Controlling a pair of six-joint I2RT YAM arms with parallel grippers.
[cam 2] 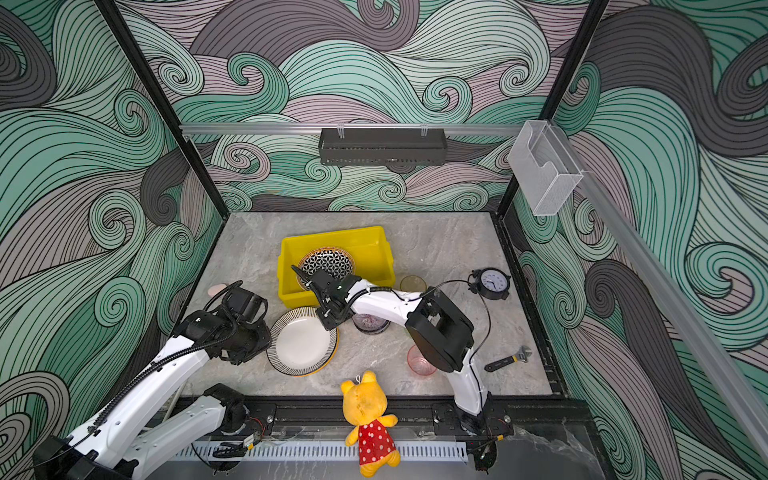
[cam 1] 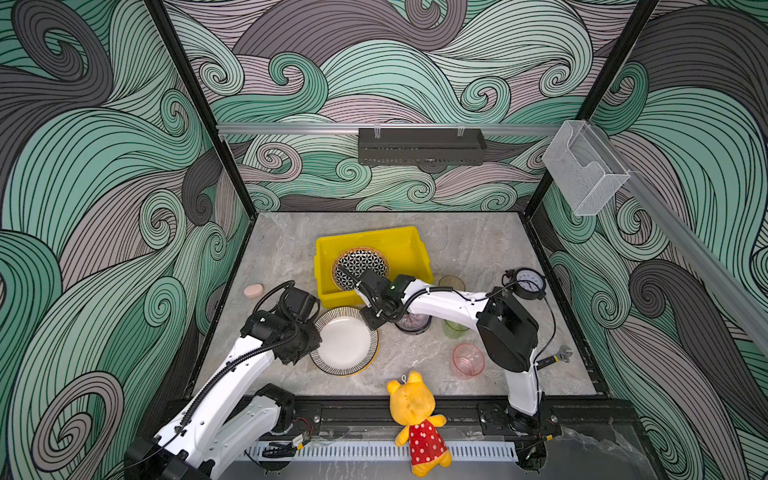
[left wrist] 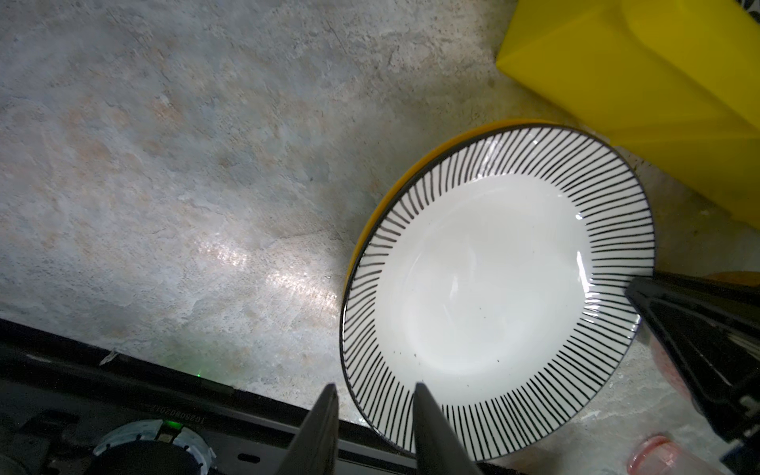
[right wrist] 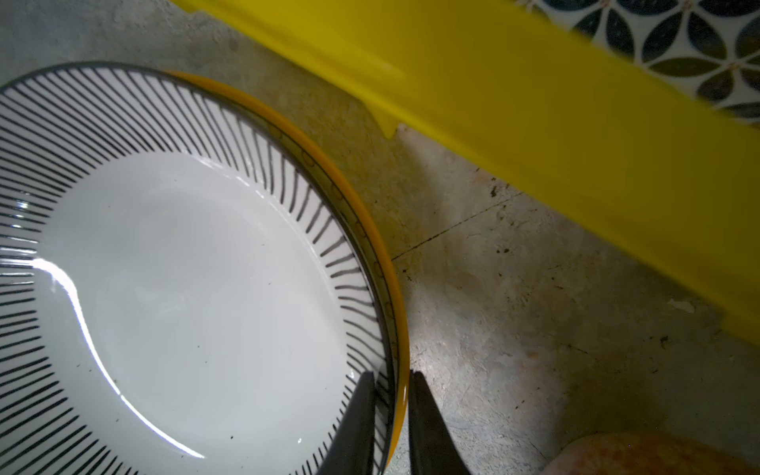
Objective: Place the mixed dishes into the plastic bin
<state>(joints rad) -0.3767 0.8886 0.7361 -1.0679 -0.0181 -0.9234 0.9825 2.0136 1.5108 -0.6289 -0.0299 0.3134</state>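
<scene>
Step in hand: grasping plates. Striped-rim plate [cam 1: 345, 340] sits on a yellow-rimmed plate [right wrist: 395, 288] on the tabletop [cam 1: 457, 249], just beside the yellow bin [cam 1: 409, 245]. Right claw [right wrist: 390, 411]: nipped narrow on both rims. Left claw [left wrist: 376, 411]: part open astride the rim, gripping nothing. Next move likely calls for a level lift over the bin wall.

Bright yellow rectangular plastic bin [cam 1: 399, 245]: mid-worktop, holding round black-white geometric plate [cam 1: 361, 264].
Round white striped-rim plate [cam 1: 345, 343]: stacked on yellow-rimmed plate [right wrist: 399, 329], before bin.

Three plates [cam 1: 345, 343], three cups [cam 1: 468, 360], one bowl [cam 1: 415, 322]
</scene>
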